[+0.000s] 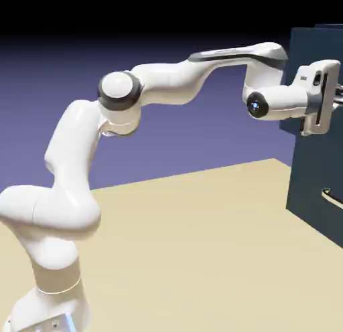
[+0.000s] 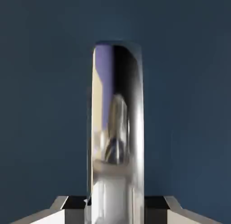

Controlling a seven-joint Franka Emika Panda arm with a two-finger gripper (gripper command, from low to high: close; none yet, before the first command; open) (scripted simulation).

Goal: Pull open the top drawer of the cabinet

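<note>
The cabinet [image 1: 313, 170] is a tall dark navy block at the exterior view's right edge. My gripper [image 1: 334, 100] reaches level against its upper part, where the top drawer [image 1: 303, 53] is. In the hand view the drawer's navy front [image 2: 45, 105] fills the picture. A shiny pale metal handle [image 2: 116, 128] runs up the middle, large and close. Down at the frame's bottom edge, my gripper [image 2: 116, 212] has its grey fingertips [image 2: 56, 210] pressed against both sides of the handle. The gripper is shut on the handle.
A lower cream curved handle [image 1: 333, 197] shows on the cabinet below my hand. The tan table [image 1: 201, 243] stretches between the robot's base and the cabinet.
</note>
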